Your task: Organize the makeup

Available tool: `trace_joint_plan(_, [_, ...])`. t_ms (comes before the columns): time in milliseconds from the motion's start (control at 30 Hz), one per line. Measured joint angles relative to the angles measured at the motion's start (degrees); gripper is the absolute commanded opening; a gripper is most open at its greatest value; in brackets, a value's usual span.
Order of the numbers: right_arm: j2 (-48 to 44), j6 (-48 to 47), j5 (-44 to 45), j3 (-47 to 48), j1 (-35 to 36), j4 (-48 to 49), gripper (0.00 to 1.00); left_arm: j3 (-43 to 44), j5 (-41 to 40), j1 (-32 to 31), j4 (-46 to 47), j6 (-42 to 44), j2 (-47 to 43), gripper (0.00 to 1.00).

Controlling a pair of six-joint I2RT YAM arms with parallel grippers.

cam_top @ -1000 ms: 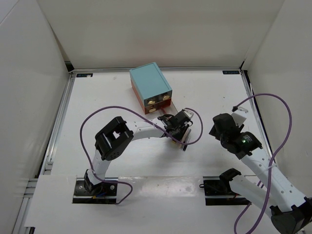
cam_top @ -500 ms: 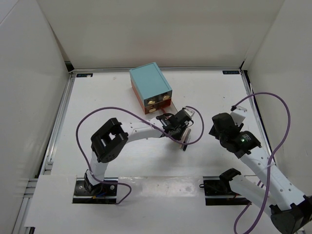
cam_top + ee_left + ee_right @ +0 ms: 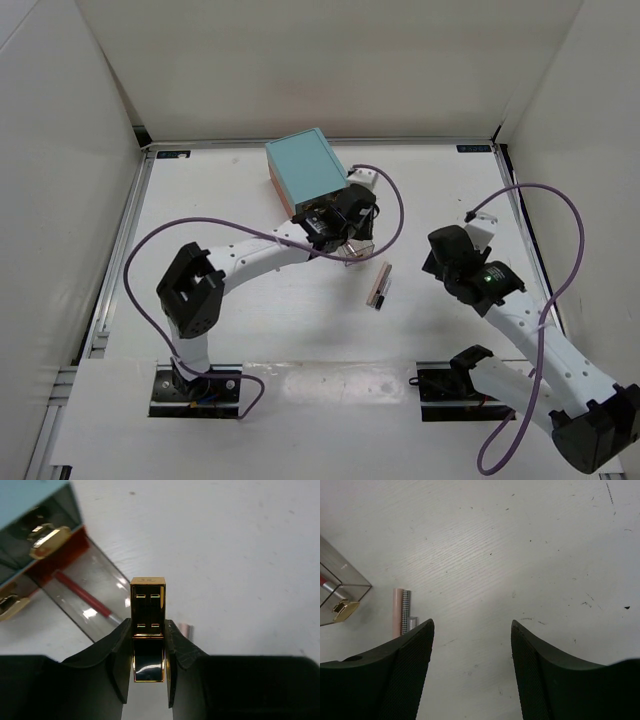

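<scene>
Gold lipstick tube [image 3: 148, 599]: one. I'm holding it pinched in left gripper [image 3: 148, 626], long axis lying in line with fingers, free end pointing away from wrist. Tube hanging over counter [image 3: 240, 555], just beside open clear drawer [image 3: 100, 580] of teal drawer box [image 3: 308, 168]. One red stick [image 3: 80, 594] lying in drawer. Pink stick [image 3: 397, 611] and dark stick [image 3: 406, 604] lying parallel on counter, side by side. Right gripper [image 3: 472, 625] hanging spread, gripping nothing.

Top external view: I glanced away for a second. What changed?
The left gripper moved off the slim sticks toward the teal drawer box, with the gold lipstick tube clamped in it. Sticks, box and the open right gripper stayed roughly put.
</scene>
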Motion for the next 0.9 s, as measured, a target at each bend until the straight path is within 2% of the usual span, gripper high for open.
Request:
trace_joint_plan(167, [1.44,0.09,-0.74,0.00,0.00,0.63,0.67,-0.37,-3.10,4.48,1.44,-5.51,4.87,0.41])
trace_joint_plan(200, [1.75,0.17,-0.87,0.00,0.00,0.79,0.67,-0.90,-3.56,4.98,1.81,-6.47,5.46,0.46])
trace_joint_plan(233, [2.10,0.22,-0.94,0.00,0.00,1.01,0.67,-1.31,-3.98,5.27,1.88,-7.52,5.81,0.55])
trace_joint_plan(333, [3.58,0.66,-1.60,0.00,0.00,1.64,0.67,-1.57,-4.92,5.40,2.10,-9.62,6.27,0.69])
trace_joint_plan(533, [5.38,1.22,-3.87,-0.17,0.00,1.90,0.65,-1.57,-5.70,5.16,2.67,-11.37,6.29,0.88])
trace_joint_plan(567, [5.38,1.09,-4.33,-0.44,0.00,2.25,0.64,-1.57,-5.62,5.11,2.67,-11.19,6.29,0.98])
trace_joint_plan(667, [6.03,0.76,-7.23,-1.55,0.00,3.65,0.58,-2.29,-4.92,5.07,3.13,-10.80,5.86,0.98])
trace_joint_plan(900, [14.29,0.09,-16.83,-3.13,2.23,8.66,0.57,-9.11,0.55,3.06,3.10,-5.01,-3.58,0.98])
